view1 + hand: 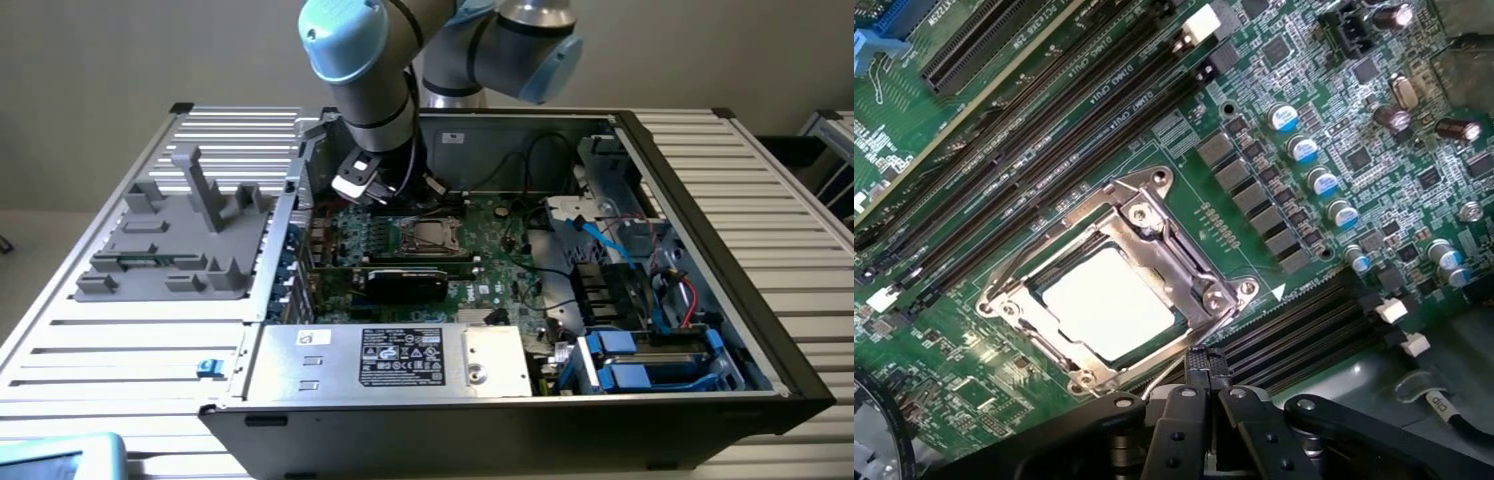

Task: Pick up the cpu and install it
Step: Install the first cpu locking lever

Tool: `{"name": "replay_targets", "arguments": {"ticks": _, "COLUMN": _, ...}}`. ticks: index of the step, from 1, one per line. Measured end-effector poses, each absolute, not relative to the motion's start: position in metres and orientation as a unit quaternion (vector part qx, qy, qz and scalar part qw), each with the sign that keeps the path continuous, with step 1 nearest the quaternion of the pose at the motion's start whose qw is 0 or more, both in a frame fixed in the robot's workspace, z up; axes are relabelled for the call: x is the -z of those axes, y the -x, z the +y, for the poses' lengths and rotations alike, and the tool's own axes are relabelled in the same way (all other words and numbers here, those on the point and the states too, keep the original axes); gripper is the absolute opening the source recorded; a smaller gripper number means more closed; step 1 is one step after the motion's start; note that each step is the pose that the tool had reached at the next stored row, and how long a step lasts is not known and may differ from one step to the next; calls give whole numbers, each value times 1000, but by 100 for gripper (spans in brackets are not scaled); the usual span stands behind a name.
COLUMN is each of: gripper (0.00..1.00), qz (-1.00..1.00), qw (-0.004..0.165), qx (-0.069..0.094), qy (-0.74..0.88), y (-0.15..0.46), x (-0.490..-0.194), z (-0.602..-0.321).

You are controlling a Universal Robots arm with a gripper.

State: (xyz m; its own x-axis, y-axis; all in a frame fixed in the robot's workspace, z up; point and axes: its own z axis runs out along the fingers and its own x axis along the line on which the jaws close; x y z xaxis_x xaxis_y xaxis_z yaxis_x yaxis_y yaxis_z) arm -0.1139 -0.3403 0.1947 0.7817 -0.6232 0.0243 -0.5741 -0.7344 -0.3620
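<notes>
The black two-fingered gripper [1201, 362] has its jaws pressed together with nothing between them, and its tips are just beside the edge of the shiny steel socket frame [1139, 215]. The cpu [1109, 300], a small flat square chip with a dull silver-grey top, lies flat inside that frame on the green motherboard [1294, 90]. In the exterior view, the pale blue and grey robot arm [367, 60] reaches down from the upper centre of the frame into the open black computer case [467, 430]. There the socket sits mid-frame, just above the black graphics card [407, 282].

Exterior view looking down at a slant from high over the open computer case [534, 425], taking in the slatted table [120, 345], wrist view hovering close, facing down at the motherboard [1184, 135], both sharing the socket [1144, 212] holding the cpu [430, 238].
</notes>
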Motion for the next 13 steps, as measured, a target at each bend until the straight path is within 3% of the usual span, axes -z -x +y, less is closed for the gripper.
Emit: {"name": "replay_targets", "arguments": {"ticks": 13, "gripper": 11, "qz": 325, "qw": 170, "qx": 73, "qy": 927, "y": 105, "x": -193, "z": -340}}
